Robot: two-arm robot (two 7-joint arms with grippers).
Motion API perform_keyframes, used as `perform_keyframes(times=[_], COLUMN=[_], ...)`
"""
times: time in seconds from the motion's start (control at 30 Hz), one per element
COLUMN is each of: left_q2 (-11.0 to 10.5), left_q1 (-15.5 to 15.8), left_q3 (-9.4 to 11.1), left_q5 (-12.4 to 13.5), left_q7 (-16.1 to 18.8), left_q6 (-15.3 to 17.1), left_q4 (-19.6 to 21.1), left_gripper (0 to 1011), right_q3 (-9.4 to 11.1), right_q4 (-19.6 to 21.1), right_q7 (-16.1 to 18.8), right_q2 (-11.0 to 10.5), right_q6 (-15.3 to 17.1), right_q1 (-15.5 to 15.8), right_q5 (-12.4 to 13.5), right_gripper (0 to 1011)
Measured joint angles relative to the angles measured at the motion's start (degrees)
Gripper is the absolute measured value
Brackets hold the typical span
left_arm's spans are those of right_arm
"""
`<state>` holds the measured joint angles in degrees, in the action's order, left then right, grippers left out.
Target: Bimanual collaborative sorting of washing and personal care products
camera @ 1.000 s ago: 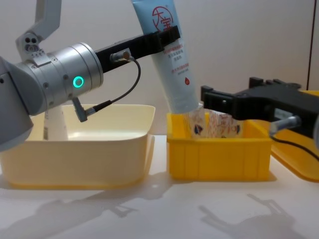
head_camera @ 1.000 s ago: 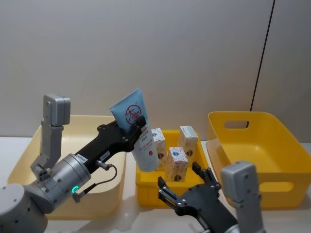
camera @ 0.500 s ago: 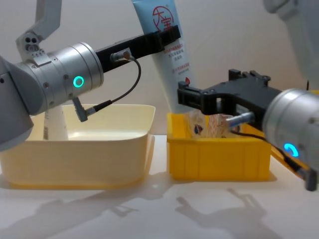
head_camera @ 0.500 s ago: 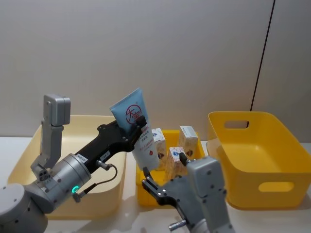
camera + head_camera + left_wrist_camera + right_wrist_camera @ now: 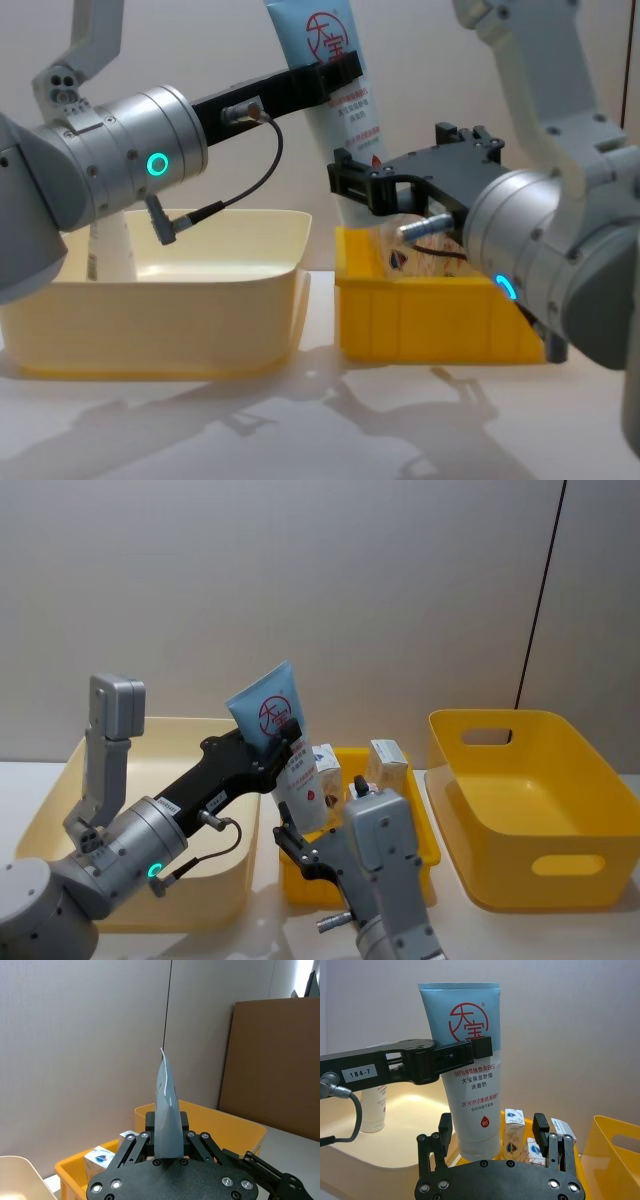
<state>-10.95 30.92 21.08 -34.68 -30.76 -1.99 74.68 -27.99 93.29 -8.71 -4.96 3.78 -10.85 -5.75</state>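
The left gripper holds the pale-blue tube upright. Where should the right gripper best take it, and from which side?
Probably the free lower body of the pale-blue tube, below the left gripper clamped across its upper half. The open right gripper faces its printed front, so come straight from there.

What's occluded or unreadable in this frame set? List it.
- Head view: the right arm covers the middle bin's front, so how many cartons it holds is unknown.
- Chest view: the right gripper, open, hides the tube's lower end; contact cannot be told.
- Left wrist view: the tube is edge-on in the left gripper; label unreadable.
- Chest view: the left arm hides most of a white bottle in the cream bin.
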Motion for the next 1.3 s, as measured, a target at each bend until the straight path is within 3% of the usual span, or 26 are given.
perform_keyframes(times=[0.57, 1.3], left_q2=[0.00, 0.00], left_q1=[0.00, 0.00], left_q3=[0.00, 0.00], left_q5=[0.01, 0.01], left_q7=[0.00, 0.00], left_q6=[0.00, 0.00], left_q4=[0.00, 0.00], left_gripper=[246, 246], right_q3=[-0.10, 0.29], right_q4=[-5.33, -12.26], right_q7=[-2.57, -3.38], right_q2=[3.33, 6.52], right_q6=[-0.64, -1.97], right_q1=[-2.73, -6.35], right_q5=[-3.06, -5.00], right_gripper=[1000, 1000])
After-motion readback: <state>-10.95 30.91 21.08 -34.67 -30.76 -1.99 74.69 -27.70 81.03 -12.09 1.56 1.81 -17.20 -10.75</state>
